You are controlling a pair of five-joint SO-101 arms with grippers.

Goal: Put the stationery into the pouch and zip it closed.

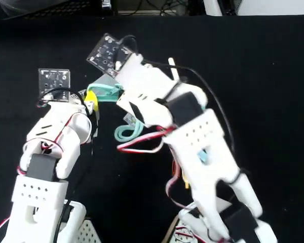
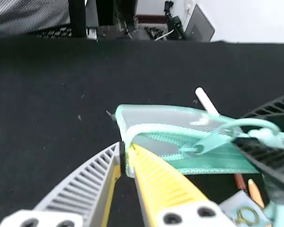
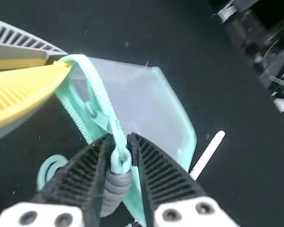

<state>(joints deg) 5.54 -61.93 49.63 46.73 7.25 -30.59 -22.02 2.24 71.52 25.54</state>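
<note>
A translucent teal pouch [image 2: 180,142] hangs above the black table [image 2: 61,94], its zipper running along the upper edge. My left gripper [image 2: 124,149], with one grey and one yellow finger [image 2: 156,184], is shut on the pouch's corner at the zipper's end. My right gripper [image 3: 119,142] has black fingers shut on the teal zipper pull [image 3: 118,161], partway along the pouch [image 3: 137,104]. From above, the pouch [image 1: 105,92] sits between the yellow finger [image 1: 91,98] and the right arm. A white stick [image 2: 206,100] lies just past the pouch.
A teal cord loop [image 1: 125,132] hangs below the right arm. Orange pencil ends [image 2: 250,188] and a small clear tag with a gold ring [image 2: 241,213] lie near the pouch. Dark cloth stretches open to the far left and right.
</note>
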